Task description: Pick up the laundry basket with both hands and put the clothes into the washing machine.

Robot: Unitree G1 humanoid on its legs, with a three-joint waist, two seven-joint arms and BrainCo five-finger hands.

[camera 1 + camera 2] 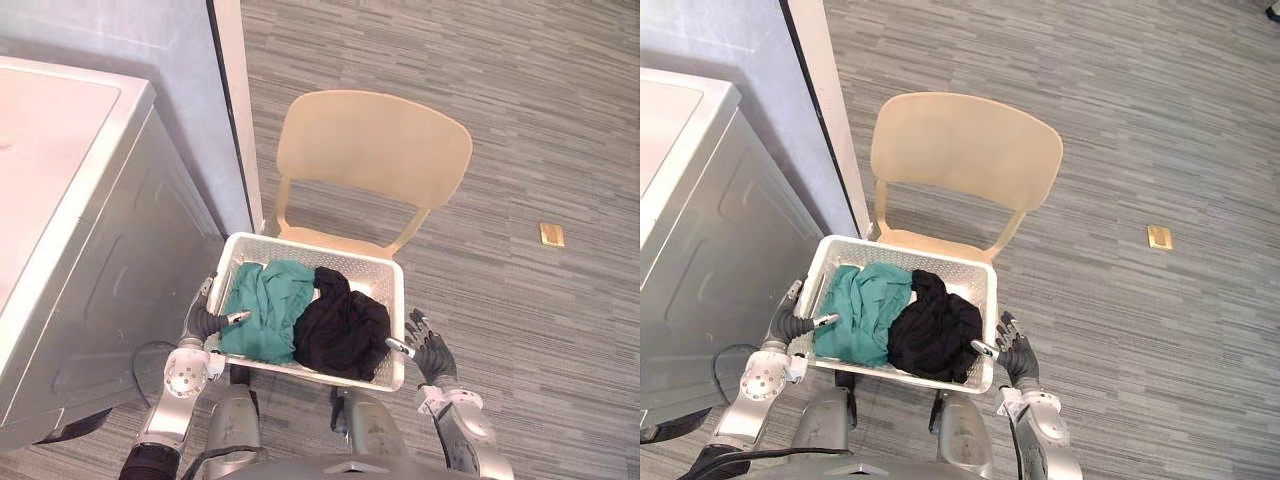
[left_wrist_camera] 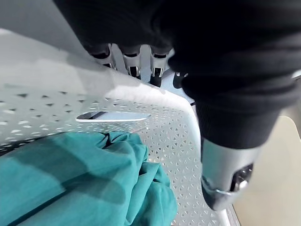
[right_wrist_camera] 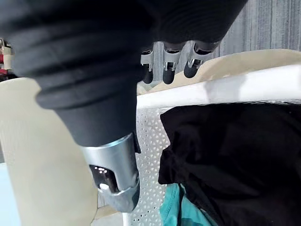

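A white perforated laundry basket (image 1: 300,243) sits on the seat of a tan chair (image 1: 370,150) right in front of me. Inside lie a teal garment (image 1: 265,305) on the left and a black garment (image 1: 340,325) on the right. My left hand (image 1: 205,320) is at the basket's left wall, thumb (image 2: 221,174) inside over the rim (image 2: 70,75) and fingers (image 2: 138,66) outside. My right hand (image 1: 432,355) straddles the right rim (image 3: 225,89) the same way, thumb (image 3: 115,174) inside beside the black garment. Both hands are open, not gripping the rim.
The washing machine (image 1: 70,200), grey with a white top, stands to my left, close to the basket. A white door frame (image 1: 235,110) rises behind it. A small tan plate (image 1: 551,234) lies on the grey striped floor to the right.
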